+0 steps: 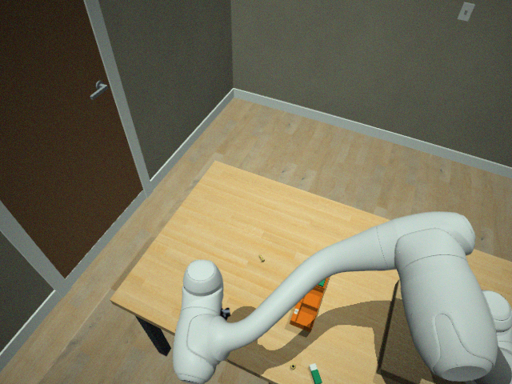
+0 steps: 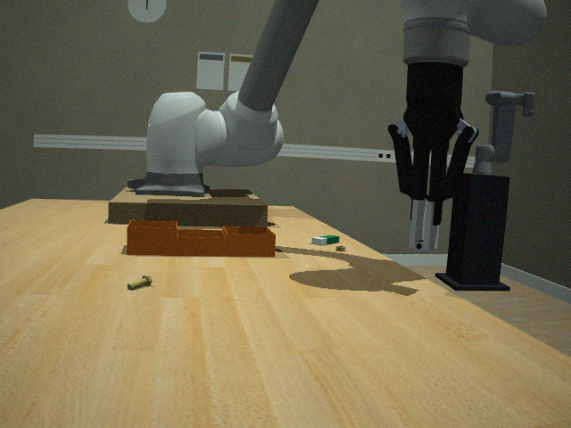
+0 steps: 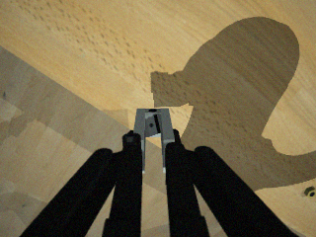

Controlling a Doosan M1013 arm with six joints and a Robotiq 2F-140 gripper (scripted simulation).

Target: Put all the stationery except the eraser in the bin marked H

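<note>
The gripper (image 1: 225, 313) (image 2: 424, 230) (image 3: 152, 120) was pinching the small grey sharpener (image 2: 419, 244) (image 3: 152, 126) between its fingertips, in the air by the long edge of the table (image 1: 231, 198) (image 2: 230, 359) (image 3: 74, 54), toward the left corner in the top view. Near this same edge, farther from that corner, there lay the brass nut (image 1: 293, 366) (image 2: 340, 248) (image 3: 310, 192), and just beside it the green-and-white eraser (image 1: 315, 375) (image 2: 325, 240). The row of orange bins (image 1: 301, 326) (image 2: 198, 246) stood inward from the edge; its letters were not readable. The brass bolt (image 1: 261, 258) (image 2: 139, 282) lay well inside all four edges.
</note>
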